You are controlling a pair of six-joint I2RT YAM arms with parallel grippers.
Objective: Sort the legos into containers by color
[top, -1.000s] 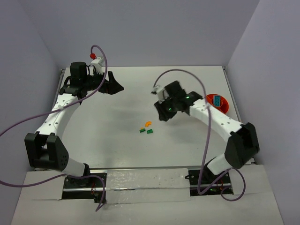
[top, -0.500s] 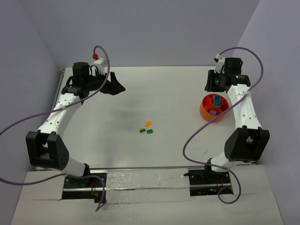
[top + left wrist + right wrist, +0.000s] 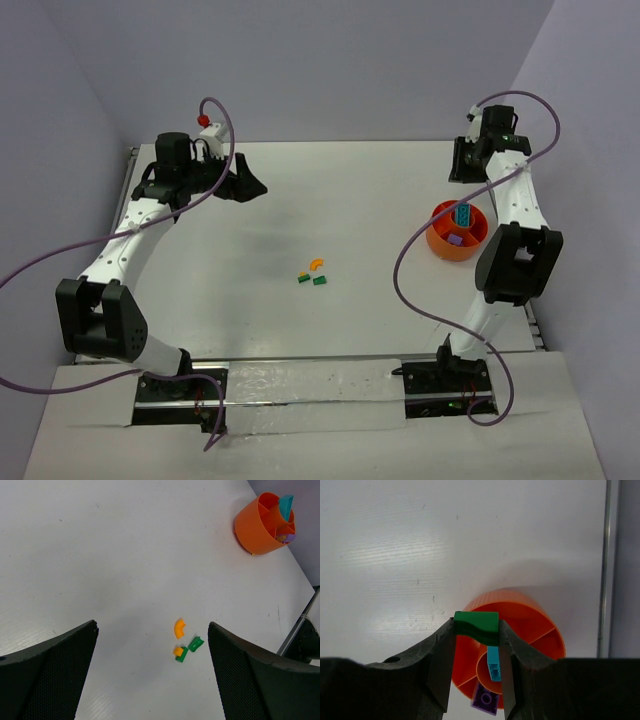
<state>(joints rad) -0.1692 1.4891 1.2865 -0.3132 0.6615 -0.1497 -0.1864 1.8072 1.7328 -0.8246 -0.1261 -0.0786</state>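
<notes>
Green brick point(image 3: 476, 625) was held pinched in right jaws, long axis across them, just above bowl point(image 3: 520, 605) rim. Right arm was judged far nearer bowl. Left jaws were noted spread, well left of bowl. Loose bricks point(image 3: 320, 281) were noted on desk point(image 3: 350, 200), left of bowl.

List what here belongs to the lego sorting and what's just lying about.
Job:
- green brick in the right gripper
- orange bowl holding teal brick and purple brick
- curved orange piece and loose green bricks on the table
- left gripper, open

Just there:
- purple cables
</notes>
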